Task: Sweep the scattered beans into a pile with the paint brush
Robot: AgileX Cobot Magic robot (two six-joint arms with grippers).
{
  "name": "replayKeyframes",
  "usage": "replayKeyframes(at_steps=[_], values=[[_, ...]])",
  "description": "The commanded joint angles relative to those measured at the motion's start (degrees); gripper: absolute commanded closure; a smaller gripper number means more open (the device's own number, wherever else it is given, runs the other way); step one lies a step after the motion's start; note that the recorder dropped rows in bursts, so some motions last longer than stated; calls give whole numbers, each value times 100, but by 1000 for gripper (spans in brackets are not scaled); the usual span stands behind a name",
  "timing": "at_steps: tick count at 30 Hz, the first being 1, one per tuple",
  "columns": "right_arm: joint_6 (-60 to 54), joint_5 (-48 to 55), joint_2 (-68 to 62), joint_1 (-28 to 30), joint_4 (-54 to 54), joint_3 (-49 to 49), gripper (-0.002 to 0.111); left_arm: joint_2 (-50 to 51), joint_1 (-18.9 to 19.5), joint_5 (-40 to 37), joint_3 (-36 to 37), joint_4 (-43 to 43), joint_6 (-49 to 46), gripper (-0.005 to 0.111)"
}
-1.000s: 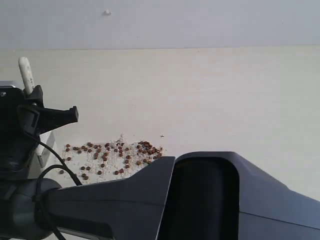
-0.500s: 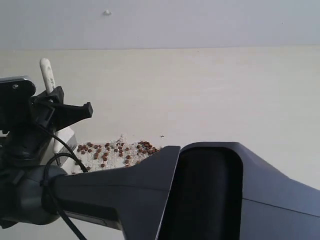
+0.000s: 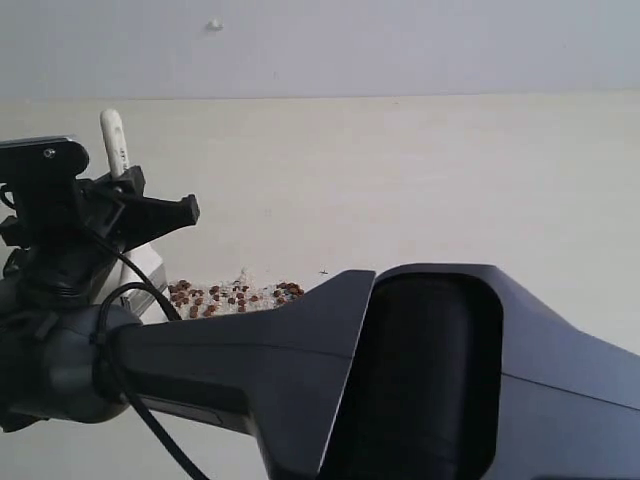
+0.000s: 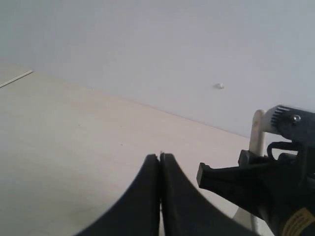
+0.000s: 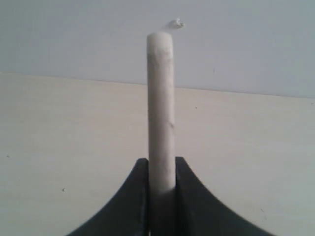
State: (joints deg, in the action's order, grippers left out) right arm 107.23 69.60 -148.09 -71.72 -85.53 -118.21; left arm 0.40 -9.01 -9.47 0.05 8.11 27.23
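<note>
Exterior view, lower frame: dark right arm (image 3: 420,380) stretched leftward over the pale table (image 3: 450,180). Upper left: right gripper (image 3: 118,195), jaws clamped on the upright paint brush (image 3: 115,140) handle. Left wrist view, bottom centre: left gripper (image 4: 160,160), jaws together, empty. Exterior view, left of centre: beans (image 3: 235,295) clustered beside the brush's lower end.

Exterior view low behind an arm (image 3: 420,380), wrist views face the wall (image 4: 172,44), both apparently catching the paint brush (image 5: 160,108)
</note>
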Motion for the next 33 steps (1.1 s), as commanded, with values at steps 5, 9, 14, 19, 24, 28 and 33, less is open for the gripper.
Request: replayKeyframes(at_steps=[5, 9, 14, 19, 24, 28, 33], values=[[758, 36, 239, -226, -364, -44, 108, -40, -20, 10, -5, 39, -8, 107], [992, -114, 239, -240, -446, -44, 108, -40, -20, 10, -5, 39, -8, 107], [1224, -556, 227, -209, -1022, -44, 108, -40, -20, 10, -5, 39, -8, 107], [1439, -858, 220, 56, -1329, -44, 108, -40, -20, 10, -5, 39, -8, 107], [1282, -975, 120, 389, -721, -44, 108, -40, -20, 10, -5, 39, -8, 107], [757, -871, 83, 440, -235, -44, 108, -40, -20, 10, -5, 39, -8, 107], [272, -129, 83, 406, -13, -44, 108, -40, -20, 10, -5, 39, -8, 107]])
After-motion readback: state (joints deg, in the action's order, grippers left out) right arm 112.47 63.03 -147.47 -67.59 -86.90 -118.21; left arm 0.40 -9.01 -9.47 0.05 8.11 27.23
